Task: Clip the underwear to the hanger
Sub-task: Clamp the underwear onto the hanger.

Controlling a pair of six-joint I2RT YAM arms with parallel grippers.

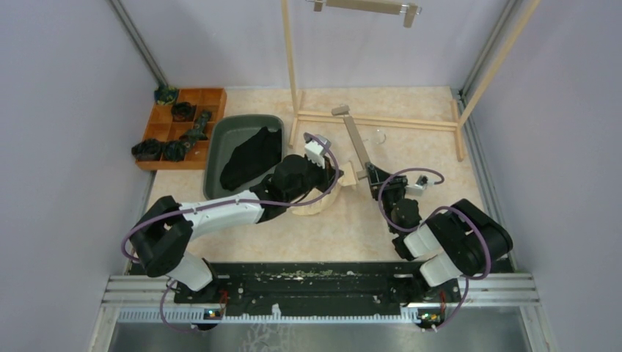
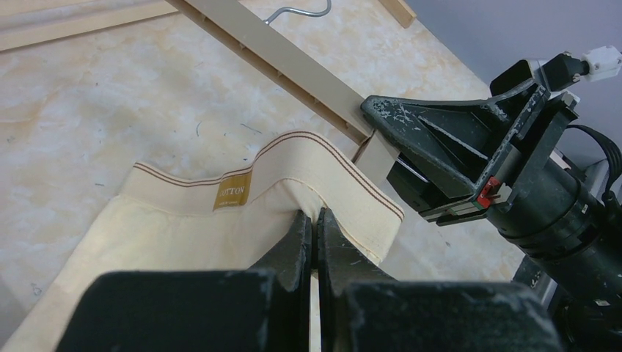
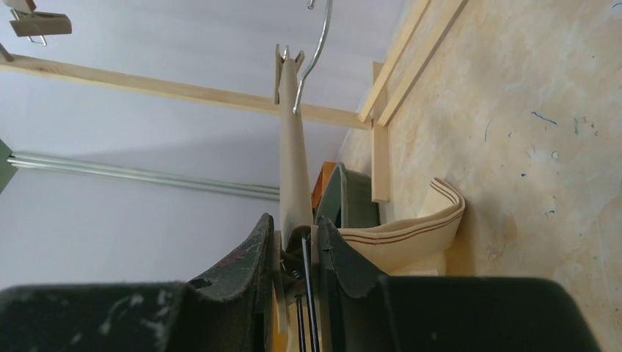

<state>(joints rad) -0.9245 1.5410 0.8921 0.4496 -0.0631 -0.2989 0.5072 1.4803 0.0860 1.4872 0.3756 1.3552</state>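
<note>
The cream-yellow underwear (image 2: 183,227) is held up over the table, and my left gripper (image 2: 314,218) is shut on its striped waistband (image 2: 323,158), lifting it into a hump. From above the garment (image 1: 314,207) shows under that gripper (image 1: 334,180). The tan hanger (image 1: 356,139) is held in the air above the table with its wire hook (image 3: 319,44) at the middle of its bar. My right gripper (image 3: 297,238) is shut on the hanger's end clip (image 2: 375,155), pressing its two leaves together right beside the raised waistband (image 3: 411,231). The black underwear (image 1: 249,158) lies in the green bin (image 1: 227,132).
A wooden rack (image 1: 381,121) stands at the back, with another clip hanger (image 1: 367,7) hung from its top bar. An orange compartment tray (image 1: 209,99) with dark items sits at the back left, next to the green bin.
</note>
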